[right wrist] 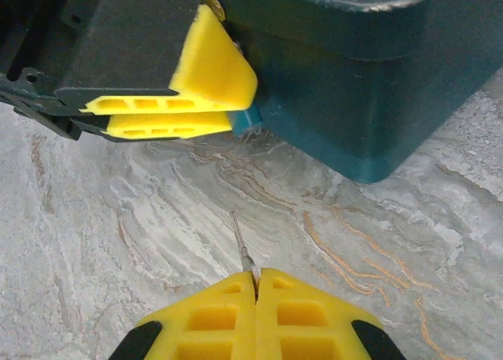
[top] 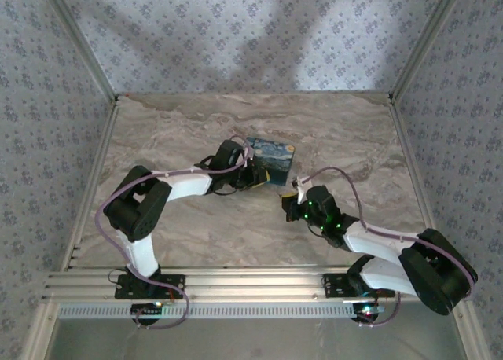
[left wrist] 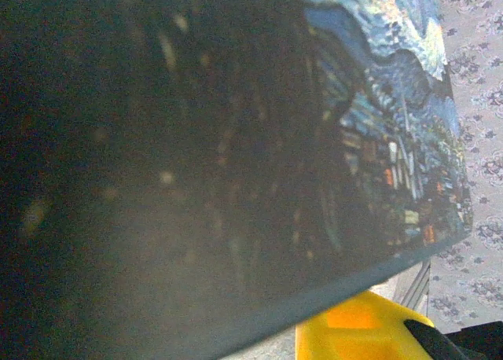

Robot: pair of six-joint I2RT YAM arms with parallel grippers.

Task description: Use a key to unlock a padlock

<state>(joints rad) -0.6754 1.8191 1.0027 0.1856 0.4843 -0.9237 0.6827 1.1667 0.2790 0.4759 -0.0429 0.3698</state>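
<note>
1. Right end effector [right wrist: 256, 280] is clenched on the key [right wrist: 242, 244]; the thin metal shaft sticks out past the fingertips and points toward the box [right wrist: 354, 85]
2. The key tip hangs over bare desk [right wrist: 118, 242], apart from the box and from the left end effector [right wrist: 236, 111]. We judge it is not yet in any keyhole
3. The left end effector sits against the lower front of the box, its yellow fingers nearly together. A small blue piece [right wrist: 245, 121] shows at their tips; we cannot tell whether it is pinched
4. We cannot pick out the padlock with certainty. A small brassy glint [right wrist: 211, 2] at the box wall, just behind the upper left finger, may be part of it
5. From the top view, both arms meet at the near side of the box, mid-desk
6. Status, as we judge it: key picked up and aimed, lock area steadied by the left arm. Left to do: line the key up, insert, turn, free the shackle
</note>
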